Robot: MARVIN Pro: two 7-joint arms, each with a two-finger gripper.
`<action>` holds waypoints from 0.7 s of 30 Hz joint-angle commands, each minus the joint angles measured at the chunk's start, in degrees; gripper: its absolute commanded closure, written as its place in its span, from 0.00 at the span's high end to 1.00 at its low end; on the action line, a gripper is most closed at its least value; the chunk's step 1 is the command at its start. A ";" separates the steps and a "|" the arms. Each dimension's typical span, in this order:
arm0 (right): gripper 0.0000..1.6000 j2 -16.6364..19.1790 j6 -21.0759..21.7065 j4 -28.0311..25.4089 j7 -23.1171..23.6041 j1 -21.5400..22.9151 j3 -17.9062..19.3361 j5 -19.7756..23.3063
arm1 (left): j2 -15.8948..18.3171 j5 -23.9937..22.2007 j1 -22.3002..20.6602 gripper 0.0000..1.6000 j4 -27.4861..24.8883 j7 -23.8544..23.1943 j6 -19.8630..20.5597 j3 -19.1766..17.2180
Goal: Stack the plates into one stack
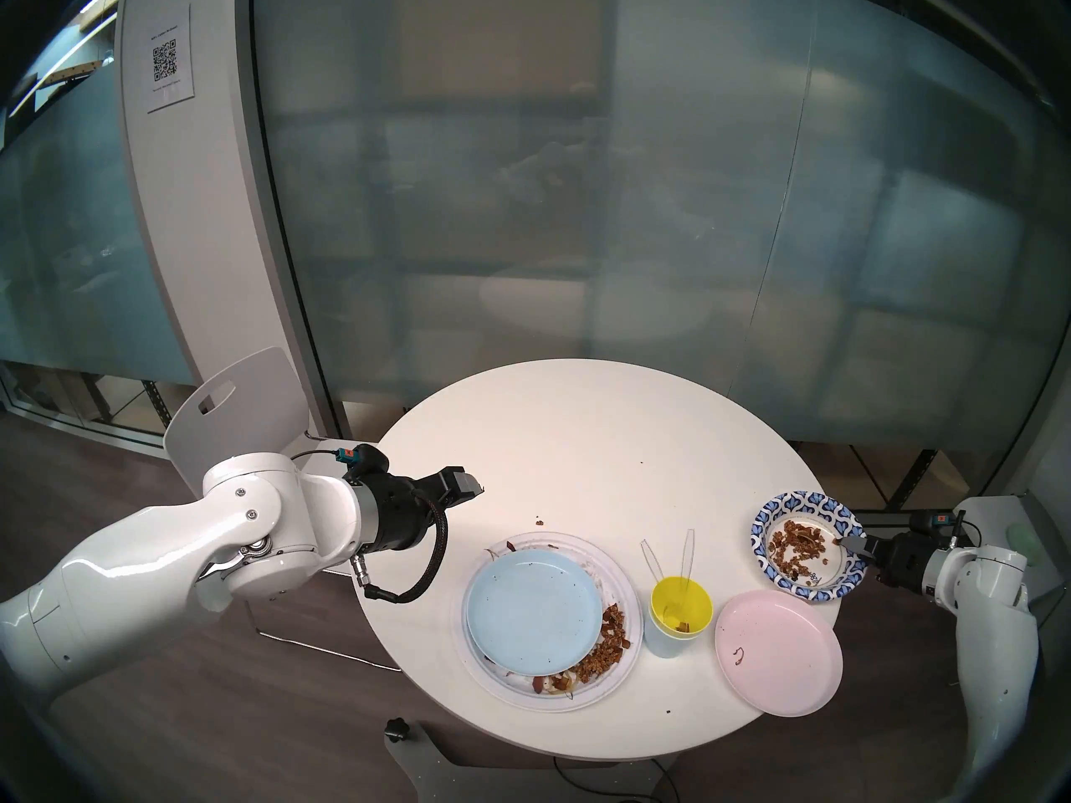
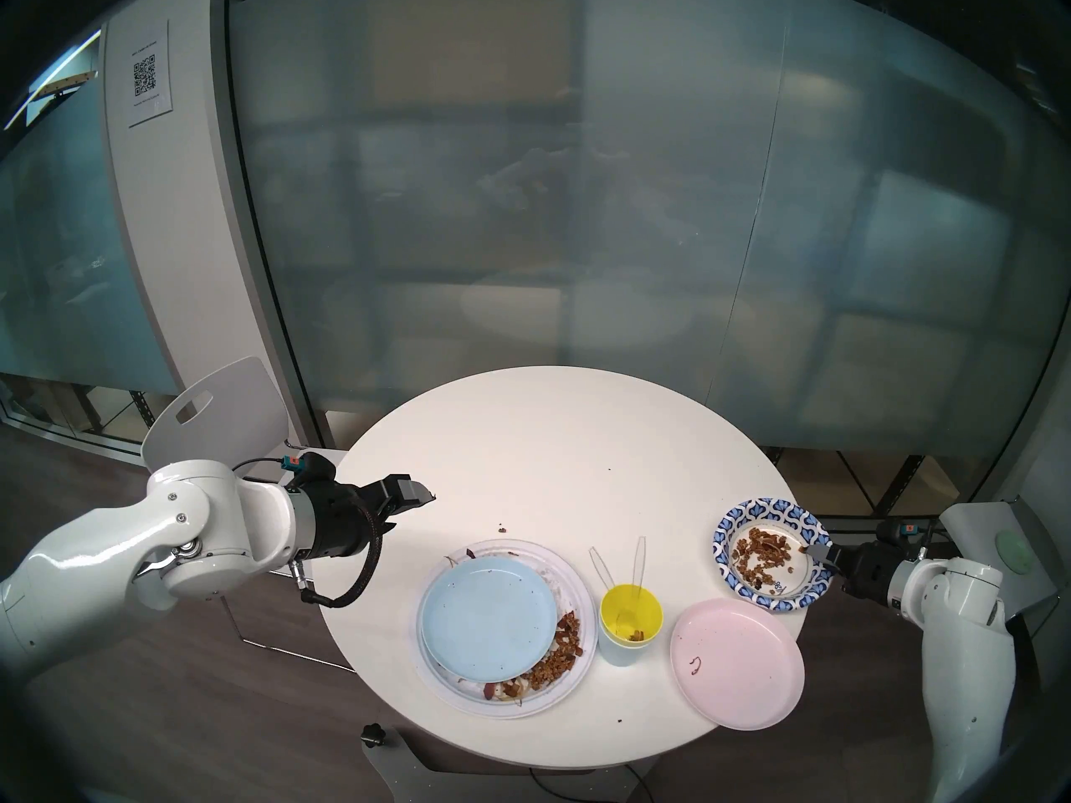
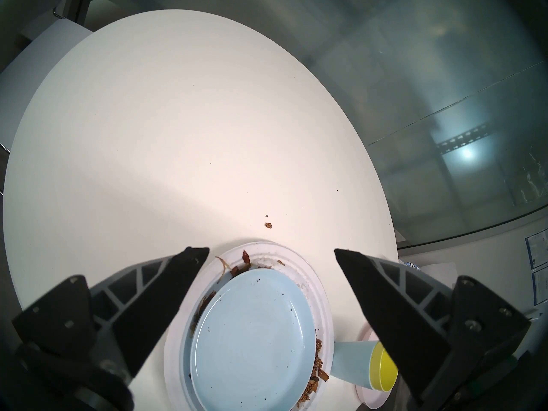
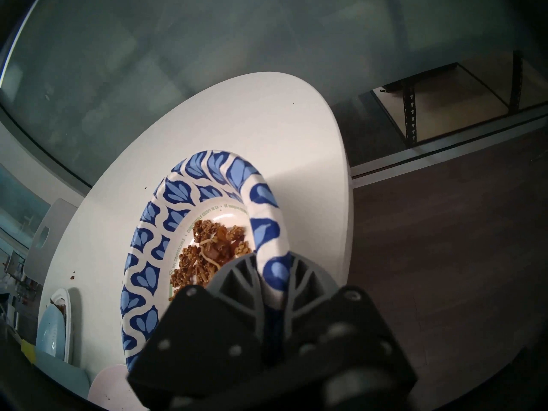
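Note:
The light blue plate (image 1: 533, 610) lies on the large white ridged plate (image 1: 623, 581), which holds brown food scraps. The pale pink plate (image 1: 779, 651) sits at the table's front right. The blue-white patterned paper plate (image 1: 805, 544), with brown food on it, is at the right, tilted. My right gripper (image 1: 847, 542) is shut on its right rim, as the right wrist view (image 4: 271, 271) shows. My left gripper (image 1: 472, 486) is open and empty, above the table's left side, behind the white plate (image 3: 320, 285).
A yellow cup (image 1: 681, 608) nested in a light blue cup stands between the stack and the pink plate, with two clear plastic utensils (image 1: 666, 552) in it. Crumbs (image 1: 539, 522) lie on the round white table (image 1: 579, 437). A white chair (image 1: 232, 413) stands at the left.

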 commanded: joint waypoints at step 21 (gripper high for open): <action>0.00 -7.27 4.25 -16.04 12.32 -16.43 9.75 4.67 | 0.16 0.00 -0.69 1.00 -0.62 -0.32 -0.14 -0.29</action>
